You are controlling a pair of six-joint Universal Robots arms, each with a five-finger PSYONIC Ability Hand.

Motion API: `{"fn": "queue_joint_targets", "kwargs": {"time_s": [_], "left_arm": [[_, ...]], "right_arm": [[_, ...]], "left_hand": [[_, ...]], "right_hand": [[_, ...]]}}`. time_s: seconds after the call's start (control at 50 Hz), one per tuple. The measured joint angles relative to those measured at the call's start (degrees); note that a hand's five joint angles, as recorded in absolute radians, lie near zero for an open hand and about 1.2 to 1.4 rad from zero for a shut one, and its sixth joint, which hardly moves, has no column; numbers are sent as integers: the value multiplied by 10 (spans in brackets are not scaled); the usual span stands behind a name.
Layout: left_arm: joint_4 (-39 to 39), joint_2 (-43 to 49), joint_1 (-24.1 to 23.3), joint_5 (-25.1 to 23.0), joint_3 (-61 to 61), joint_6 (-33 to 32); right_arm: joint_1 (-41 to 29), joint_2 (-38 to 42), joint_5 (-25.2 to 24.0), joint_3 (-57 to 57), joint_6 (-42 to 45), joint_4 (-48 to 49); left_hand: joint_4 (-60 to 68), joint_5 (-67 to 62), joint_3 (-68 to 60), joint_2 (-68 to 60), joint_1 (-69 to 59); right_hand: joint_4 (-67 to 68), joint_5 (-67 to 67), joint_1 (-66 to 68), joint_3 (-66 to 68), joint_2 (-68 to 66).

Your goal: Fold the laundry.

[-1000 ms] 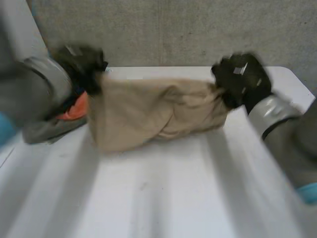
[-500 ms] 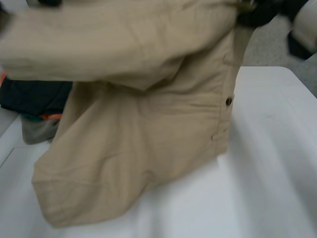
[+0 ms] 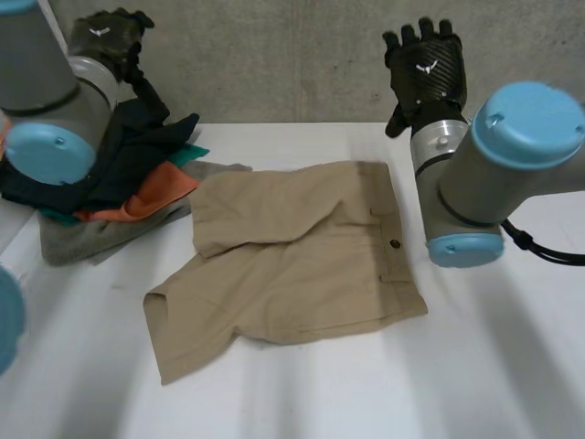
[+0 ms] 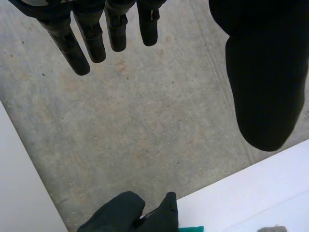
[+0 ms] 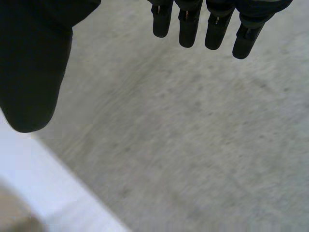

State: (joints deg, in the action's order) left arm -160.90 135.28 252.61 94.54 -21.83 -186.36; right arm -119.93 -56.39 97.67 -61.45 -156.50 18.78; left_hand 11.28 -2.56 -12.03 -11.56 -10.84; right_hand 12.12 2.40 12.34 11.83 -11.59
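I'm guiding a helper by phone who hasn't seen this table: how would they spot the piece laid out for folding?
On the white table, look to the middle, next to the heap of dark, orange and grey clothes. The shorts lie there spread out. They are the one tan piece, with a small dark button at the waistband.

There is a white table [image 3: 494, 366] here. Its top is smooth and plain, and its far right corner is round. Behind the table is a grey wall [image 3: 292, 55]. It looks like rough concrete, with little dark dots and faint lines. The wall runs along the whole back edge of the table.
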Motion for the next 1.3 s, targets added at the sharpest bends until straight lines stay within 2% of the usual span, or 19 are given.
{"fn": "queue_joint_targets", "kwargs": {"time_s": [0.08, 0.1, 0.14, 0.22, 0.24, 0.28, 0.36, 0.46, 0.64, 0.68, 0.72, 0.78, 0.84, 0.98, 1.0, 1.02, 1.18, 1.26, 1.3], "left_arm": [[13, -95, -4, -19, -126, -45], [13, -95, -4, -19, -126, -45], [27, -155, -8, -39, -220, -87], [50, -243, -15, -71, -360, -149], [59, -278, -17, -84, -418, -174], [69, -315, -20, -98, -479, -200], [80, -376, -23, -126, -630, -234], [29, -372, -24, -138, -764, -209], [-100, -309, -30, -107, -842, -166], [-112, -298, -33, -99, -842, -161], [-120, -287, -38, -91, -840, -157], [-126, -279, -50, -84, -839, -153], [-132, -276, -65, -75, -840, -152], [-163, -272, -102, -40, -841, -154], [-172, -269, -110, -28, -840, -156], [-179, -267, -114, -18, -839, -157], [-211, -260, -126, 31, -823, -176], [-212, -280, -123, 33, -818, -183], [-201, -301, -119, 26, -817, -189]], "right_arm": [[6, -42, -51, -19, 1, -141], [6, -42, -51, -19, 1, -141], [16, -76, -100, -45, 5, -258], [31, -115, -160, -98, 15, -376], [38, -130, -184, -133, 23, -407], [45, -141, -204, -169, 33, -420], [60, -161, -244, -266, 67, -385], [73, -165, -275, -374, 113, -261], [79, -113, -276, -462, 146, -15], [80, -97, -269, -461, 144, 16], [81, -81, -258, -455, 139, 44], [82, -69, -244, -447, 125, 71], [81, -68, -234, -443, 105, 88], [74, -95, -224, -439, 58, 93], [72, -102, -223, -439, 50, 87], [72, -108, -224, -440, 42, 79], [70, -127, -222, -441, 26, 39], [69, -138, -222, -442, 52, 10], [70, -153, -222, -442, 96, -40]], "left_hand": [[0, 0, 0, 0, 0], [0, 0, 0, 0, 0], [0, 0, -1, 0, -1], [83, -72, -73, -83, -98], [161, -148, -150, -156, -181], [215, -201, -205, -213, -235], [258, -243, -249, -254, -267], [237, -222, -232, -236, -243], [174, -160, -176, -175, -187], [174, -159, -175, -175, -187], [174, -159, -175, -175, -187], [190, -179, -183, -188, -197], [198, -186, -187, -193, -203], [334, -319, -325, -331, -348], [459, -443, -449, -464, -483], [526, -510, -517, -524, -548], [571, -541, -561, -568, -559], [571, -541, -561, -568, -559], [573, -541, -561, -568, -559]], "right_hand": [[2, 3, 3, 3, -4], [2, 3, 3, 3, -4], [52, 55, 54, 57, -60], [142, 144, 142, 146, -147], [180, 181, 183, 186, -189], [205, 204, 205, 208, -212], [213, 213, 210, 219, -219], [213, 213, 210, 218, -219], [214, 212, 211, 219, -220], [304, 302, 312, 321, -323], [505, 498, 508, 509, -519], [559, 540, 528, 559, -560], [562, 541, 528, 561, -560], [563, 541, 528, 561, -560], [563, 545, 528, 561, -560], [563, 548, 528, 561, -560], [563, 548, 528, 561, -560], [563, 548, 528, 561, -560], [563, 550, 528, 561, -560]]}}
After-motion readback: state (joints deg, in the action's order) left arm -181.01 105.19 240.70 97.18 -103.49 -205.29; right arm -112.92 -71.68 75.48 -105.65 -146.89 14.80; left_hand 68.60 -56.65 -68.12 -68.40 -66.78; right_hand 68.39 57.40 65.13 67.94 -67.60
